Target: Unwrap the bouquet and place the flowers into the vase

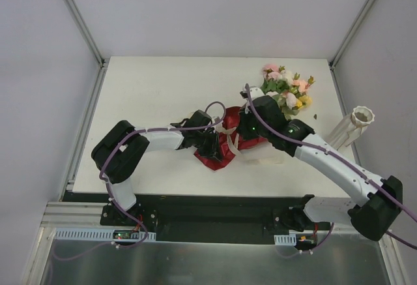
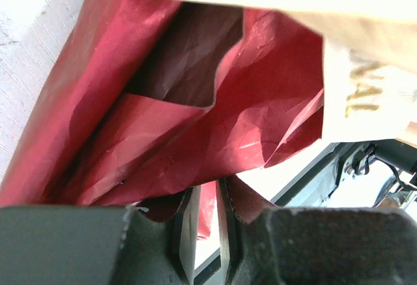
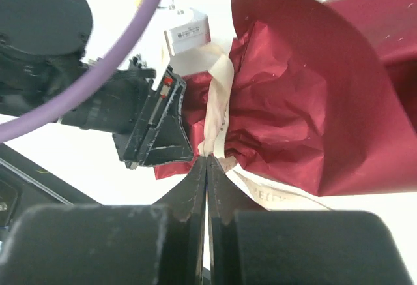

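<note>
Left hand (image 2: 207, 201) seemingly pinching bouquet (image 1: 215, 160) paper, white table (image 1: 150, 96), grey walls (image 1: 39, 70)

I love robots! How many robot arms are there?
2. The left arm reaches from the left to the bouquet; the right arm reaches from the right to its ribbon. No more seem hidden.

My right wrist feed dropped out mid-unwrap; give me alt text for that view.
The shut right gripper appears to pinch the cream ribbon tied round the maroon-wrapped bouquet. The left gripper clamps an edge of its wrapping on the view's left side.
</note>
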### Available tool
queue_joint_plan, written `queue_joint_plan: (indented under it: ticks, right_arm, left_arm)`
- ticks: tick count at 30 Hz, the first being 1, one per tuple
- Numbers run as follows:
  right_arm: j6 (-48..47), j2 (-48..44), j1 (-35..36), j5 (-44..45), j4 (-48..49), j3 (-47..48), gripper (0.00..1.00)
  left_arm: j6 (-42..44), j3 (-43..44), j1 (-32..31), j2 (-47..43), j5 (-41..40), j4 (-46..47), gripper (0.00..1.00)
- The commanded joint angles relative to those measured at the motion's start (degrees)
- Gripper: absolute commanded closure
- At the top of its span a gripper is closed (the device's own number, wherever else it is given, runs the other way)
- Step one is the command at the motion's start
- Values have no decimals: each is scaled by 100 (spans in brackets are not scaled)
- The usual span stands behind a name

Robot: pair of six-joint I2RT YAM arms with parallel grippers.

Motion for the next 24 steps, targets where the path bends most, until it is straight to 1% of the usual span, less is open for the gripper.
queue_joint_plan:
  ticks: [1, 6, 11, 14, 18, 22, 24]
  right_arm:
    - [37, -630, -7, 298, -327, 623, 99]
    - [-262, -983, -16, 614, -977, 1405, 99]
    - [-587, -1316, -33, 842, -1574, 2652, 99]
    - [-780, -1650, -33, 1097, -1707, 3266, 99]
    - [-1053, -2204, -33, 1536, -1620, 3708, 99]
    - [-1317, -2836, -33, 1967, -1532, 3692, 99]
    - [-1431, -2969, -33, 2169, -1514, 3534, 99]
  left_arm:
    - [117, -131, 3, 77, -240, 118, 86]
    - [117, -201, 12, 42, -266, 171, 85]
    - [108, -210, 3, 95, -249, 215, 85]
    - [108, -210, 3, 104, -231, 215, 85]
    - [108, -201, 3, 103, -222, 215, 85]
    - [100, -193, 3, 42, -205, 215, 84]
    - [100, -201, 3, -45, -213, 215, 83]
